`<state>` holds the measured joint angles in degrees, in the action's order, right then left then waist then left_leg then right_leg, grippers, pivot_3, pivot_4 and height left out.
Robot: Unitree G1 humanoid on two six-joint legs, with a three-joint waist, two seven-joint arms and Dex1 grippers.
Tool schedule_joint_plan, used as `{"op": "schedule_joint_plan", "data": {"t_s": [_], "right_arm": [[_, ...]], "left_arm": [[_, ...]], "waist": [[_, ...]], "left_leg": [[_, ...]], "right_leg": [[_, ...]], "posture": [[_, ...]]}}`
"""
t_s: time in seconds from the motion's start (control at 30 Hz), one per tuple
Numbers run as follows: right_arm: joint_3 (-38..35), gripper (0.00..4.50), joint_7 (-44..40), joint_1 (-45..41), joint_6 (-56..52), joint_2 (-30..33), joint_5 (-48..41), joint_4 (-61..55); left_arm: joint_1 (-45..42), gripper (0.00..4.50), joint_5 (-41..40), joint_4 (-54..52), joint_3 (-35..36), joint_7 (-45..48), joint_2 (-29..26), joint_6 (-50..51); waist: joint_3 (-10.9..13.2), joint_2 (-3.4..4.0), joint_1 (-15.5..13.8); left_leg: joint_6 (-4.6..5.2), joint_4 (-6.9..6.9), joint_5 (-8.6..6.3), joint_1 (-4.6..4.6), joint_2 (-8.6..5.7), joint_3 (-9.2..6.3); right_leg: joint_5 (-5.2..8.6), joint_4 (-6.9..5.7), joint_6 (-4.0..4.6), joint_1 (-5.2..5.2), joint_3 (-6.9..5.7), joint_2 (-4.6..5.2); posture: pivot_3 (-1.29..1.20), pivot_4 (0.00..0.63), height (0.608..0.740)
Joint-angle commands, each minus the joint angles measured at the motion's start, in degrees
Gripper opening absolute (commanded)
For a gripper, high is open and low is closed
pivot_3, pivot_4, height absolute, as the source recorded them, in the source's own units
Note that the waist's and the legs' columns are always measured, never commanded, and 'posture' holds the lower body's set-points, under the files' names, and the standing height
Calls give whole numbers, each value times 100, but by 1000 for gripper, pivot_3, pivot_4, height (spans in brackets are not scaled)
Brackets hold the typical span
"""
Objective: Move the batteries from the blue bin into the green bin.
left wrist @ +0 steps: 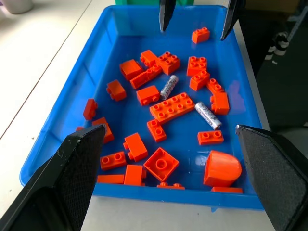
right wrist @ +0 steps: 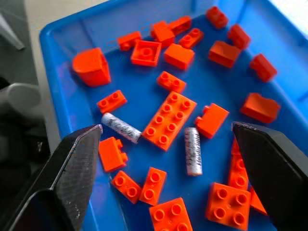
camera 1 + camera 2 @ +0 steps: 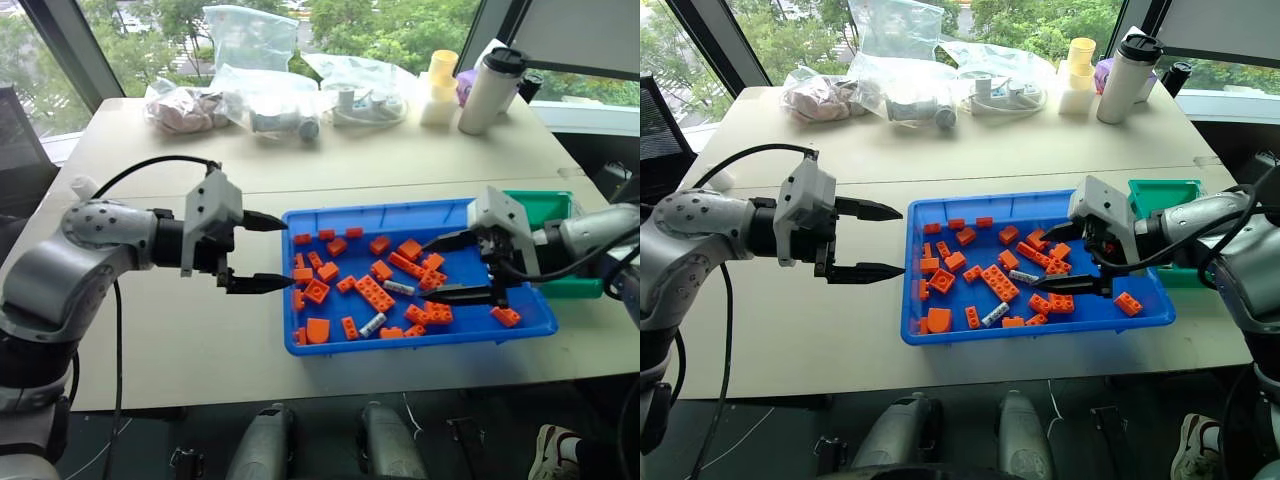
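Two batteries lie loose among orange bricks in the middle of the blue bin, each with a little bare floor around it. The right gripper hangs over the bin's right part, jaws wide, holding nothing. The green bin sits just behind the blue bin's far right corner (partly hidden by the arm). The left gripper waits wide open outside the left rim over bare table.

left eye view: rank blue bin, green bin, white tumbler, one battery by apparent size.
1. blue bin, largest.
2. white tumbler; it stands farther back, so its true size is unsure.
3. green bin, partly hidden by the right arm, so unsure against the tumbler.
4. battery, smallest.
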<state>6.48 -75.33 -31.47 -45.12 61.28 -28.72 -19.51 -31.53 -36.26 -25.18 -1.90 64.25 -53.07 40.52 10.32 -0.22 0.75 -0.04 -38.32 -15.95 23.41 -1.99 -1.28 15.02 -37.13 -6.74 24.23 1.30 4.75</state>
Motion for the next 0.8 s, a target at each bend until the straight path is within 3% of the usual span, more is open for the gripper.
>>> {"op": "schedule_joint_plan", "data": {"t_s": [0.03, 0.4, 0.8], "right_arm": [[671, 4456, -526, -335, 745, -196, 421, 106], [1912, 4456, -923, -873, 2021, -1227, 1549, 1007], [2359, 4456, -842, -992, 2694, -1813, 2549, 1970]], "left_arm": [[-3, 4500, 140, -333, -42, 132, -213, -124], [283, 4500, -172, -732, 311, -402, -168, 308], [217, 4500, -329, -797, 332, -723, -119, 494]], "waist": [[0, 0, 9], [0, -2, -7], [-2, -6, -5]], "left_leg": [[0, 1, 0, 0, 0, 0], [-2, -2, 1, 1, 0, -4], [-6, -2, 3, 1, -3, -7]], "right_leg": [[0, 0, 0, 1, 0, -1], [0, -2, 0, 1, -1, -1], [0, -5, 0, 4, -1, 0]], "posture": [[0, 150, 740], [0, 150, 740], [0, 150, 740]]}}
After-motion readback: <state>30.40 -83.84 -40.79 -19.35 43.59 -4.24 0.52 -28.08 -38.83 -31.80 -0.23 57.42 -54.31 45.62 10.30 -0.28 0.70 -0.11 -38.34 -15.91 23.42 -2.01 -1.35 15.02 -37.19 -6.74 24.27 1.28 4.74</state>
